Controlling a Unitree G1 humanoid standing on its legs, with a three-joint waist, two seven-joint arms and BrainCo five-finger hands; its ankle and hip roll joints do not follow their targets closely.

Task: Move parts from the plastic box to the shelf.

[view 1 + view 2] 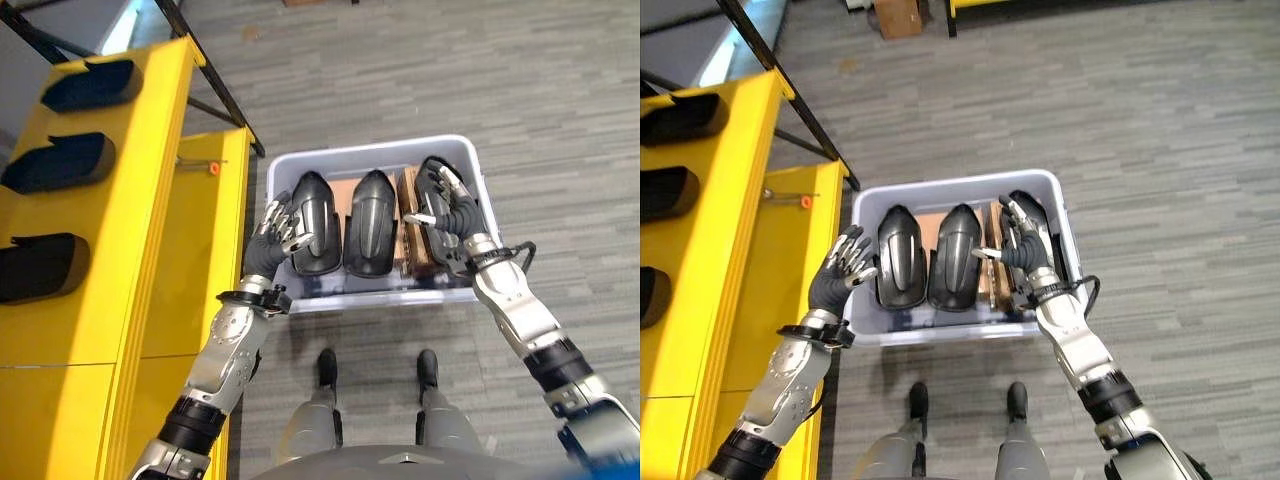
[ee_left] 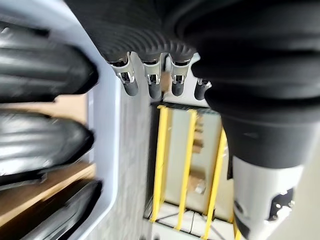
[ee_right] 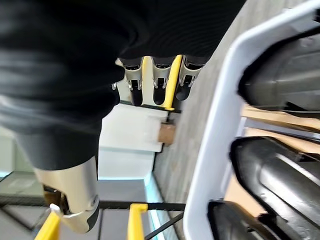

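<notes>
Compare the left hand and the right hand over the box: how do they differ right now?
The left hand hovers by the plastic box's left rim, beside the leftmost black part; the right hand reaches inside, over the rightmost part. The left hand's fingers are spread; the right hand's are too. Both are open, holding nothing.

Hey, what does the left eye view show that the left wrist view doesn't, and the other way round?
Left eye view, not the wrist view: the right hand, open over the right end of the plastic box, and the yellow shelf with dark parts on its top. Left wrist view, not the eye view: a yellow frame across the floor, past the fingertips. Both: the left hand, open at the box's left wall, and the black parts lying side by side inside.
</notes>
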